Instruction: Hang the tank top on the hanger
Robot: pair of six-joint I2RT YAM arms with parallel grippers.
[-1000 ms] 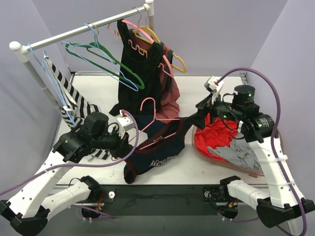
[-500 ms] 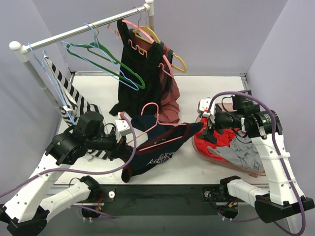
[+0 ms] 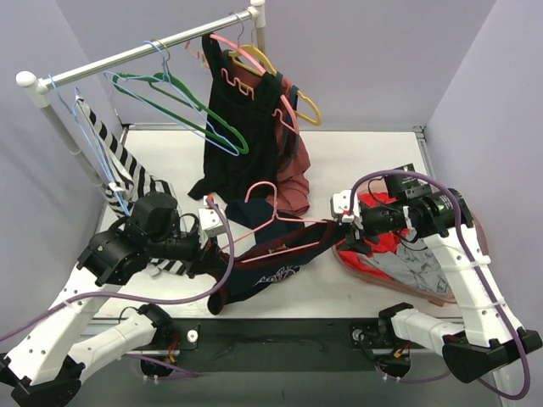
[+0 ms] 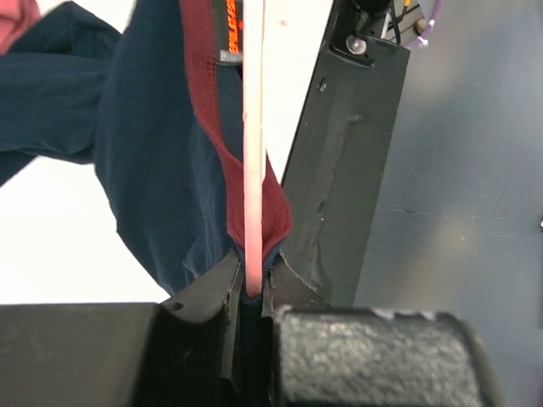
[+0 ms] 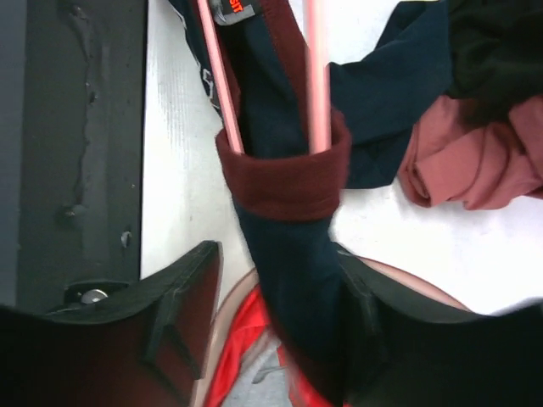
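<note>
The tank top (image 3: pixel 271 264), navy with dark red trim, hangs stretched between both grippers above the table. The pink hanger (image 3: pixel 273 219) lies along its top edge, hook up. My left gripper (image 3: pixel 217 244) is shut on the hanger's rod and the red trim together; the left wrist view shows the rod (image 4: pixel 253 127) pinched in the jaws (image 4: pixel 249 287) with the fabric (image 4: pixel 161 153). My right gripper (image 3: pixel 342 225) is at the garment's right end, jaws half open (image 5: pixel 276 263) and closing. A red-trimmed strap (image 5: pixel 284 182) loops round two hanger rods, and navy cloth runs down between the fingers along the right finger (image 5: pixel 366 318).
A clothes rail (image 3: pixel 144 52) crosses the back with a green hanger (image 3: pixel 182 97), a yellow hanger (image 3: pixel 307 106), a black dress (image 3: pixel 242 127) and a striped garment (image 3: pixel 119 165). A maroon garment (image 3: pixel 297 182) hangs behind. A pink bin (image 3: pixel 424 292) of red and grey clothes sits at the right.
My right gripper has moved down and toward the front at the tank top's right end. The tank top and hanger now stretch flatter between the grippers.
</note>
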